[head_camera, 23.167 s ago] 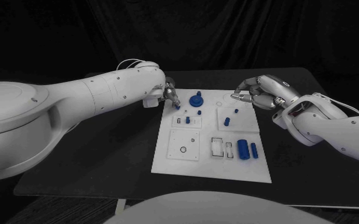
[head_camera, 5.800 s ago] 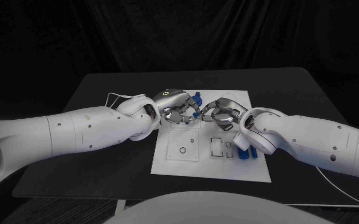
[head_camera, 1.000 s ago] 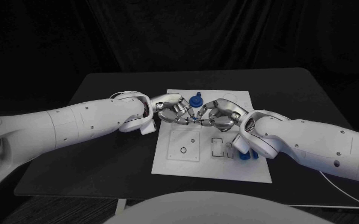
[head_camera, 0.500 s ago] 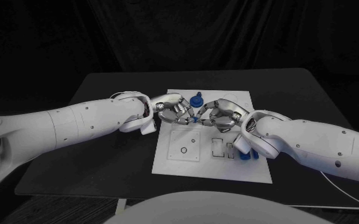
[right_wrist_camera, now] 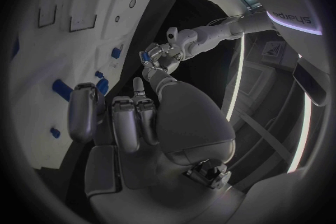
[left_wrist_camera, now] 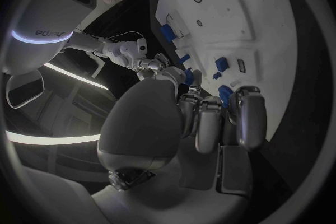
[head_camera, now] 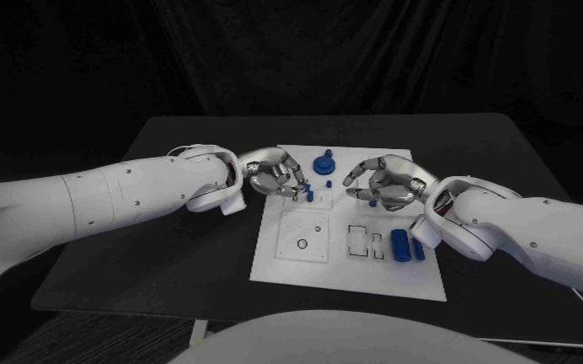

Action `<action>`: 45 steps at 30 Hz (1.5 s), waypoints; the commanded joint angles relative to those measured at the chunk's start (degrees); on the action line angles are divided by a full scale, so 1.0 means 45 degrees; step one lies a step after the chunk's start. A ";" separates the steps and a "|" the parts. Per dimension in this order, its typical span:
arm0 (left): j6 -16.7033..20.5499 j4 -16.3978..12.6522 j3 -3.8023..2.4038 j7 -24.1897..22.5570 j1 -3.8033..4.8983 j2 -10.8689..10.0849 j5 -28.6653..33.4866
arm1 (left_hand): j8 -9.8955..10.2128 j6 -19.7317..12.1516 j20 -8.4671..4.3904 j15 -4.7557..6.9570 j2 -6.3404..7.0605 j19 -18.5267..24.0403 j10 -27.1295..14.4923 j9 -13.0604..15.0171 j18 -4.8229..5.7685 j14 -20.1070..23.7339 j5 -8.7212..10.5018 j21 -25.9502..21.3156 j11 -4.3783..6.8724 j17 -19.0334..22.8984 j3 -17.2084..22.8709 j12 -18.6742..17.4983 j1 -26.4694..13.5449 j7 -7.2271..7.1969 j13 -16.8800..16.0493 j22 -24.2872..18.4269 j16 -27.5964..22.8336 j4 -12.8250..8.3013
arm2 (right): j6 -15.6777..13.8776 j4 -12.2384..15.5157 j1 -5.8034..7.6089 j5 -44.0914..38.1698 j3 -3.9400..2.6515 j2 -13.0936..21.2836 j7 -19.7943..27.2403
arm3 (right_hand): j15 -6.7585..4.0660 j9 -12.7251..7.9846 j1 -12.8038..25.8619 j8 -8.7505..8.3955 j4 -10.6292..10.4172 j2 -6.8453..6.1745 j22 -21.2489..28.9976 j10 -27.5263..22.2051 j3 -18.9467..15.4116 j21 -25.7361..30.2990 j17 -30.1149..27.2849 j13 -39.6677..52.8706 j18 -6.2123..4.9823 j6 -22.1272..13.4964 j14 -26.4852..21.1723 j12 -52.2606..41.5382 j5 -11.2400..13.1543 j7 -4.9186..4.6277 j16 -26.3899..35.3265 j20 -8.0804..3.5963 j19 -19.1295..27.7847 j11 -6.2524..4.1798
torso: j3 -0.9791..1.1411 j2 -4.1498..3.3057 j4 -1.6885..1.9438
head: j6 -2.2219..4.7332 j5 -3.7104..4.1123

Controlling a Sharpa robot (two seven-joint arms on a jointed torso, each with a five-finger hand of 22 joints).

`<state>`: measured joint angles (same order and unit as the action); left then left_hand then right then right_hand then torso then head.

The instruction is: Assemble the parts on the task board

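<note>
The white task board (head_camera: 346,273) lies in the middle of the table. A blue knob (head_camera: 323,164) stands at its far end, with a small blue peg (head_camera: 307,194) and another small piece (head_camera: 328,184) just in front of it. My left hand (head_camera: 274,177) hovers at the board's far left corner, fingers curled in, and I see a small blue piece between them (left_wrist_camera: 203,117). My right hand (head_camera: 382,183) is over the board's far right part, fingers curled toward the thumb (right_wrist_camera: 119,117), with no part visible in it. Two blue cylinders (head_camera: 398,246) lie near the board's right edge.
The board carries a square plate with a ring (head_camera: 302,235) and two rectangular slots (head_camera: 359,242) on its near half. Black table (head_camera: 158,246) surrounds the board on every side. A dark curtain hangs behind.
The two hands, meeting fingertip to fingertip over a small blue piece a moment ago, have drawn apart, left hand leftward and right hand rightward. The small blue piece is now in the left hand.
</note>
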<state>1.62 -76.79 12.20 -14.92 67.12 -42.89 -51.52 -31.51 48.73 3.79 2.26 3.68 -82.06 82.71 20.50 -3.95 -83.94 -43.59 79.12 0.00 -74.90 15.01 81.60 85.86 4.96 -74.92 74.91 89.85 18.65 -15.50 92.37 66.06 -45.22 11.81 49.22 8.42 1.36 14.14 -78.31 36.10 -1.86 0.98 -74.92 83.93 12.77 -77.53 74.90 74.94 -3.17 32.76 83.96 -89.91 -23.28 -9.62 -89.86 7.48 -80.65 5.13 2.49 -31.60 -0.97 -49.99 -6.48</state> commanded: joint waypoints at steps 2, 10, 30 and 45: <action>0.0334 -0.0423 -0.0025 0.2505 0.0501 -0.0180 0.0141 | -0.0282 -0.0012 -0.0018 0.0101 0.0132 -0.0131 0.0041 0.4147 0.0252 -0.1346 0.0201 0.0075 0.0000 -0.3355 0.1436 0.0017 -0.0164 -0.0107 -0.1393 0.2529 0.0034 -0.1159 | -0.0443 0.0451 0.0412 -0.0819 -0.0009 0.0383 -0.0094 | 0.0078 -0.0027 -0.0016 -0.0033 -0.0057 0.0009 -0.2223 0.1350 0.0073 0.0053 0.3355 0.3347 -0.0114 -0.0009 0.1343 -0.0020 -0.0076 -0.0065 -0.0032 0.0064 0.0040 0.0088 | 0.0030 0.0015 -0.0051 | -0.0003 -0.0005; -0.1715 -0.0804 -0.0025 0.6159 0.1636 -0.0276 0.0142 | -0.0397 -0.0187 -0.0074 0.0161 0.0197 -0.0134 0.0001 0.4479 0.0227 -0.1346 0.1045 -0.0041 0.0038 -0.3355 0.2313 -0.0124 -0.0666 -0.0134 -0.1230 0.2482 0.0034 -0.1475 | -0.0621 0.0834 0.1081 -0.1473 -0.0009 0.0736 -0.0234 | 0.0103 -0.0060 -0.0004 0.0024 -0.0127 0.0059 -0.2222 0.1350 0.0109 0.0066 0.3355 0.3347 -0.0118 0.0196 0.1343 -0.0020 -0.0051 -0.0061 -0.0032 0.0098 0.0033 0.0100 | 0.0066 -0.0024 -0.0107 | -0.0003 0.0027; -0.5897 0.1102 -0.0030 1.1408 0.2211 0.2139 0.0141 | -0.0388 -0.0298 -0.0082 0.0166 -0.0124 -0.0099 0.0075 0.4730 0.0187 -0.1346 0.2128 -0.0314 0.0040 -0.3355 0.2828 -0.0108 -0.1524 -0.0125 -0.1237 0.2398 0.0034 -0.2278 | -0.0179 0.0985 0.2092 -0.1654 -0.0008 0.0640 -0.0878 | 0.0086 -0.0143 0.0034 0.0040 -0.0285 0.0145 -0.2136 0.1350 0.0166 0.0293 0.3355 0.3347 -0.0181 0.0401 0.1343 -0.0020 0.0003 -0.0026 -0.0032 0.0105 0.0175 0.0074 | 0.0084 -0.0002 -0.0112 | -0.0003 0.0173; -0.5588 0.1919 -0.0030 1.1617 0.2213 0.3084 0.0141 | 0.0084 0.0204 -0.0229 0.0315 -0.0154 -0.0387 0.0512 0.4639 0.0250 -0.1346 0.2166 -0.0125 0.0175 -0.3355 0.3247 0.0362 -0.2331 -0.0244 -0.1723 0.2469 0.0034 -0.3143 | 0.0717 0.0668 0.2139 -0.1656 -0.0006 0.0337 -0.1267 | 0.0054 -0.0250 0.0098 0.0001 -0.0494 0.0286 -0.2071 0.1350 0.0240 0.0472 0.3355 0.3347 -0.0223 0.0513 0.1343 -0.0020 -0.0020 0.0013 -0.0032 0.0084 0.0279 0.0037 | 0.0054 -0.0002 -0.0071 | -0.0003 0.0039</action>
<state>-23.14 -68.23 12.12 36.79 76.91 -29.11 -51.38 -31.27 47.73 2.86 3.29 3.05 -83.38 83.82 27.46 -3.95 -84.15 -34.03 78.29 0.52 -74.90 23.74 83.05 75.58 5.35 -74.94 74.90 89.85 10.80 -14.40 95.40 75.63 -52.22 11.82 50.81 4.44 1.35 13.08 -77.91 36.10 -3.81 1.79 -74.95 83.93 13.76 -75.58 74.90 74.93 -3.13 34.69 83.95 -89.91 -23.26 -9.48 -89.85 7.88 -79.83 5.13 2.72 -31.55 -1.38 -49.99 -6.27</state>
